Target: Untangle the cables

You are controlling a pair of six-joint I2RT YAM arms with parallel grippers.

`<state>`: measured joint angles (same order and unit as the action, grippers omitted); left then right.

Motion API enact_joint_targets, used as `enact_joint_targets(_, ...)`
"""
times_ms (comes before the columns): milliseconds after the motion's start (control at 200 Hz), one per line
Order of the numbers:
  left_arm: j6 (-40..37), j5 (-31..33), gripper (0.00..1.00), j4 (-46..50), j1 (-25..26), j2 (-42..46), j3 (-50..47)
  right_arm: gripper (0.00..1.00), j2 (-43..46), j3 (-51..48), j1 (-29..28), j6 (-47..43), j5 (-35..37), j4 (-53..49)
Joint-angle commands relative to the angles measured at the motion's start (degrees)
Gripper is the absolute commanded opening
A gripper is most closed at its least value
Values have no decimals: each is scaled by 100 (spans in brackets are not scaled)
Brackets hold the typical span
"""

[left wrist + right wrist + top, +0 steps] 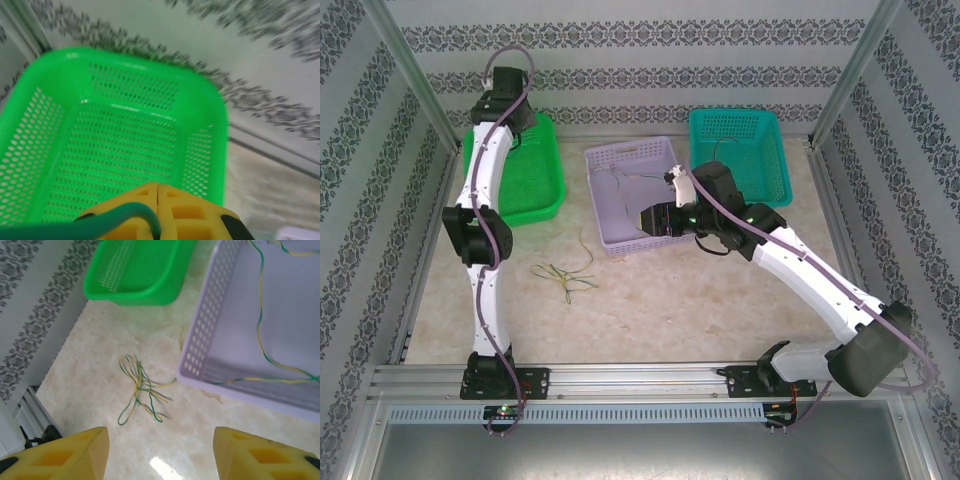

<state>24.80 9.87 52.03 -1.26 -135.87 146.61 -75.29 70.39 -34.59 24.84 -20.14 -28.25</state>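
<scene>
A loose tangle of thin yellow and green cables (565,275) lies on the table, left of the purple basket (605,237); the right wrist view shows the same tangle (140,390). One more yellow-green cable (260,330) lies inside the purple basket (197,347). My right gripper (160,455) is open with nothing between its yellow fingers, hovering over the near edge of that basket (650,218). My left gripper (158,192) is shut on a green cable (100,225) above the green basket (125,145).
A green basket (545,175) stands at the back left and a teal basket (760,165) at the back right. Patterned walls and metal posts enclose the table. The left arm (485,200) stretches along the left side.
</scene>
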Motion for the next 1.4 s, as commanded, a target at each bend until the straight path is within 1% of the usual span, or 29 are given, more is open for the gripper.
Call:
enact_joint_targets(0, 666, -333, 0, 436, -175, -246, 270, 58, 128, -117, 74, 147, 230, -193)
enact_joint_targets(30, 796, -539, 3, 373, -217, -343, 270, 58, 129, -135, 91, 154, 231, -205)
enact_joint_targets(60, 908, -702, 10, 335, -247, -423, 289, 58, 125, -140, 101, 147, 230, -220)
enact_joint_targets(95, 1006, -830, 29, 284, -277, -503, 331, 58, 112, -140, 110, 149, 246, -225)
enact_joint_targets(100, 1017, -843, 30, 283, -282, -511, 337, 58, 111, -140, 114, 151, 242, -225)
enact_joint_targets(120, 1035, -878, 42, 269, -294, -550, 371, 58, 98, -140, 119, 156, 237, -225)
enact_joint_targets(155, 1043, -861, 55, 298, -296, -578, 447, 58, 80, -125, 128, 149, 223, -233)
enact_joint_targets(180, 1037, -847, 63, 328, -296, -581, 500, 58, 61, -109, 128, 129, 232, -240)
enact_joint_targets(215, 1036, -831, 68, 376, -296, -559, 571, 58, 44, -80, 128, 122, 233, -251)
enact_joint_targets(295, 1029, -740, 73, 481, -296, -352, 613, 58, 14, -52, 128, 80, 278, -260)
enact_joint_targets(430, 1043, -481, 75, 759, -261, 294, 534, 57, 65, -197, 111, 13, 461, -225)
enact_joint_targets(510, 1327, -413, 71, 1078, -237, 779, 333, 56, 203, -419, 40, -60, 722, -169)
enact_joint_targets(560, 1554, -413, 69, 1273, -205, 1152, 34, 56, 335, -613, -26, -112, 941, -80)
enact_joint_targets(625, 1896, -493, 67, 1413, -150, 1790, -677, 55, 533, -923, -111, -156, 1165, 108)
enact_joint_targets(699, 2265, -641, 65, 1261, -112, 2714, -2024, 55, 742, -1262, -174, -164, 1275, 315)
enact_joint_targets(749, 2536, -800, 62, 1006, -104, 3436, -3127, 54, 840, -1442, -223, -164, 1285, 390)
enact_joint_targets(769, 2649, -899, 61, 908, -96, 3654, -3684, 54, 869, -1503, -236, -164, 1285, 409)
enact_joint_targets(854, 3182, -1525, 54, 476, -24, 4688, -5440, 54, 945, -1722, -371, -210, 1297, 461)
enact_joint_targets(909, 3350, -1853, 53, 341, 159, 5156, -6379, 54, 969, -1829, -451, -200, 1281, 453)
enact_joint_targets(984, 3481, -2068, 52, 20, 623, 5665, -7490, 54, 969, -1972, -544, -125, 1200, 490)
enact_joint_targets(1034, 3727, -2241, 54, -195, 871, 5913, -8260, 54, 965, -2043, -612, -65, 1163, 520)
enact_joint_targets(1114, 4122, -2494, 56, -1030, 1286, 6239, -9305, 54, 959, -2123, -731, 16, 1159, 549)
enact_joint_targets(1144, 4272, -2554, 55, -1201, 1415, 6294, -9588, 54, 963, -2142, -764, 49, 1178, 557)
enact_joint_targets(1189, 4356, -2579, 55, -1287, 1565, 6282, -9857, 54, 960, -2161, -822, 77, 1204, 557)
enact_joint_targets(1284, 4173, -2487, 59, -1189, 1828, 6113, -10117, 54, 979, -2187, -898, 148, 1297, 566)
enact_joint_targets(1394, 4047, -2575, 59, -1434, 1955, 5909, -10409, 54, 998, -2222, -936, 212, 1355, 584)
